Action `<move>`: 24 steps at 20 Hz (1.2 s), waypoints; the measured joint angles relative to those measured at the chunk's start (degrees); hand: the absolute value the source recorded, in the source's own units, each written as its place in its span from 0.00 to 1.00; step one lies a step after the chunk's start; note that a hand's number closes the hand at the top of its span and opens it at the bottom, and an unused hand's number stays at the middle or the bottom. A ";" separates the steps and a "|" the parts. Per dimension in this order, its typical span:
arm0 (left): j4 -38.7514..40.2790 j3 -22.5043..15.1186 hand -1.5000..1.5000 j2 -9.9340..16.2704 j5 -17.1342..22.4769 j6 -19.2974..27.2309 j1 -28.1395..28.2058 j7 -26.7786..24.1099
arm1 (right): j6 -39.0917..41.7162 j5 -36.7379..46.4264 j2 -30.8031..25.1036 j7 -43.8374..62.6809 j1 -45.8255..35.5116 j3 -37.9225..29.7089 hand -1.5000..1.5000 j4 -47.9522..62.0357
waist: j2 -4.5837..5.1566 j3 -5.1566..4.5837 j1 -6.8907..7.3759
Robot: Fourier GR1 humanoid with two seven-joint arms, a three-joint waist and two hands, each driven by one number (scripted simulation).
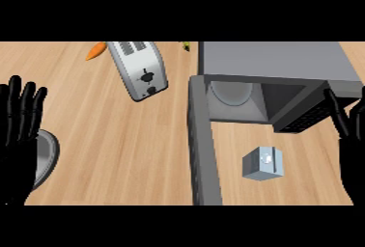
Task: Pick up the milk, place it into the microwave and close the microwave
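The milk is a small grey carton with a white cap, standing on the wooden counter just in front of the microwave. The microwave is grey, at the upper right, its cavity open with a glass turntable visible inside. Its door swings out toward me, left of the milk. My right hand is open at the right edge, fingers up, to the right of the milk and apart from it. At the left edge my left hand rests open, fingers up.
A silver toaster lies at the upper middle, with an orange carrot beside it at the top. A grey plate sits partly under my left hand. A small green item shows by the microwave's top-left corner.
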 measured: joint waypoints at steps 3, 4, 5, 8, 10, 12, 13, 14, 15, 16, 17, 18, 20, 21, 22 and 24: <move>0.18 0.59 0.00 -0.60 0.45 0.39 0.28 0.11 | -0.62 2.88 1.33 1.76 -0.89 4.45 0.00 -1.88 | 0.47 0.74 -1.22; -0.18 0.52 0.00 -0.80 0.34 0.67 0.20 0.73 | -1.20 4.41 2.02 3.30 -1.52 6.70 0.00 -3.06 | 0.55 0.88 -1.45; 0.44 0.93 0.00 -0.89 0.68 0.69 -0.10 0.58 | -1.34 5.34 2.70 3.80 -1.27 8.75 0.00 -4.09 | 0.61 0.98 -1.69; 1.23 1.68 0.00 -1.84 2.18 1.65 -0.62 3.69 | -1.16 7.72 3.54 6.43 -0.31 14.78 0.00 -5.61 | 0.73 1.17 -2.11; 0.44 2.09 0.00 -2.28 3.25 1.70 1.21 4.91 | -1.39 9.46 4.08 9.99 -0.02 18.21 0.00 -7.85 | 0.75 1.24 -2.18; -0.61 3.68 0.00 -2.01 5.58 0.67 3.60 4.89 | -1.64 11.21 4.35 10.75 2.27 21.81 0.00 -9.18 | 0.75 1.29 -2.23; -1.77 4.24 0.00 -1.86 6.60 0.17 5.05 5.52 | -1.70 11.91 4.31 11.71 3.13 23.03 0.00 -10.42 | 0.75 1.30 -2.24; -2.43 5.37 0.00 -1.25 7.97 -0.42 5.58 6.45 | -1.65 12.28 4.04 12.55 4.42 24.00 0.00 -11.92 | 0.76 1.31 -2.30; -3.03 5.76 0.00 -1.19 8.38 -0.76 6.38 6.55 | -1.90 13.33 3.87 13.21 5.85 25.27 0.00 -13.32 | 0.76 1.33 -2.35; -3.61 6.69 0.00 -1.04 9.55 -1.73 7.96 5.82 | -2.32 14.67 3.91 13.26 6.67 26.40 0.00 -13.89 | 0.75 1.34 -2.34; -5.40 7.16 0.00 -0.77 10.40 -2.19 9.13 6.73 | -2.65 15.91 3.73 13.61 7.85 27.56 0.00 -14.95 | 0.75 1.34 -2.35; -6.05 7.72 0.00 -0.80 11.26 -2.73 10.09 6.66 | -3.40 17.81 4.01 14.30 8.48 29.08 0.00 -15.59 | 0.74 1.36 -2.36; -7.88 9.35 0.00 -0.15 13.31 -3.55 11.17 8.02 | -4.06 18.11 3.82 14.42 9.54 28.91 0.00 -15.91 | 0.76 1.36 -2.35; -8.65 10.10 0.00 -0.12 14.24 -4.27 12.50 7.96 | -4.39 18.17 3.52 14.14 10.44 28.91 0.00 -15.94 | 0.76 1.37 -2.34; -9.44 10.71 0.00 0.14 15.12 -4.57 12.72 8.66 | -4.29 17.70 2.92 13.56 11.12 27.73 0.00 -15.71 | 0.77 1.37 -2.35; -11.74 11.92 0.00 0.17 16.78 -5.54 14.75 9.46 | -5.00 18.77 2.51 12.69 13.20 28.58 0.00 -15.27 | 0.77 1.38 -2.34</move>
